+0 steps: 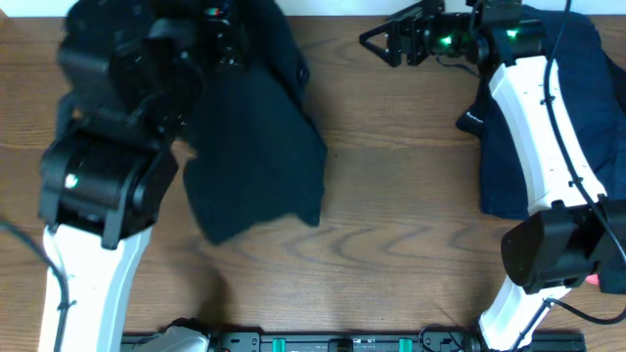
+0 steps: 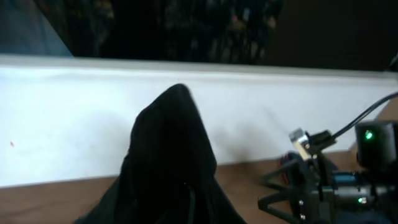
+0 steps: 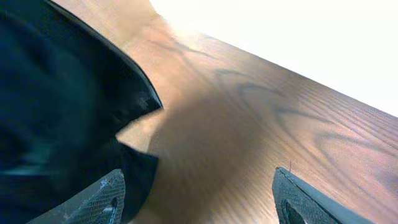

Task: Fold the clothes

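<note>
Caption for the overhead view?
Left gripper holds black soft-fabric shorts over wooden table; right gripper open beside navy-blue garments.

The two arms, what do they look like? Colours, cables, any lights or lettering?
Both have white links between bulky black joints. The left arm shows a green light on one joint. The right arm carries small dark lettering, a black cable, green lights near its wrist, and dark angular fingers.

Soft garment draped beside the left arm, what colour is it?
Plain black soft-fabric shorts; best seen overhead.
</note>
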Robot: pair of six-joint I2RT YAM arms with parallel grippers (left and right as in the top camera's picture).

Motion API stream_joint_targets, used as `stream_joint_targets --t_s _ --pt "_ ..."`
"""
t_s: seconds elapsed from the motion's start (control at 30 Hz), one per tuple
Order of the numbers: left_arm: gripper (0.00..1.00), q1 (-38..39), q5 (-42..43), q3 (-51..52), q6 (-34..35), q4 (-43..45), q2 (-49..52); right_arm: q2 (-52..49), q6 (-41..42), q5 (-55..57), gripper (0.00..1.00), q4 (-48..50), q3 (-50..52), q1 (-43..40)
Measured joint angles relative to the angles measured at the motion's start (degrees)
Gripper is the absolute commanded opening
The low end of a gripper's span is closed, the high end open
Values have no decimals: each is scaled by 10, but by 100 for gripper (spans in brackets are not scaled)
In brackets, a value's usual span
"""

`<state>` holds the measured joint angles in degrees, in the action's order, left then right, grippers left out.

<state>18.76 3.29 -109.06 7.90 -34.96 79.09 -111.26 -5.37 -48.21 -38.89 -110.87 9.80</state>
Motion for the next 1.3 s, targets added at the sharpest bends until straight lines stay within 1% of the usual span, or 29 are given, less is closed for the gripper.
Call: stream_joint_targets --t_s 0.17,0.37,0.6,0.73,0.77,0.8,0.83,0.87,0.93,0.97,1.13,1.3 --pt "6 0 29 1 0 -12 7 0 -14 -48 76 22 0 35" --pt "6 0 47 1 0 -50 3 -11 -13 -129 78 83 0 39" --pt "6 0 90 1 0 -63 3 -67 36 -209 79 188 0 43" --pt "6 0 106 1 0 -74 3 -88 62 -235 66 209 0 52" --pt "6 0 107 1 0 -77 3 -90 66 -245 59 216 0 55" --pt "6 0 110 1 0 -82 3 -92 67 -254 49 223 0 60" --pt "6 0 111 1 0 -86 3 -93 75 -269 43 232 0 62" --pt "6 0 112 1 0 -88 3 -93 79 -280 33 244 0 66" --pt "6 0 114 1 0 -93 3 -93 98 -305 9 282 0 68" --pt "6 0 114 1 0 -97 3 -93 113 -318 1 304 0 69" --pt "6 0 116 1 0 -105 12 -93 198 -354 1 390 0 62" --pt "7 0 113 1 0 -108 47 -93 254 -372 1 402 0 31"
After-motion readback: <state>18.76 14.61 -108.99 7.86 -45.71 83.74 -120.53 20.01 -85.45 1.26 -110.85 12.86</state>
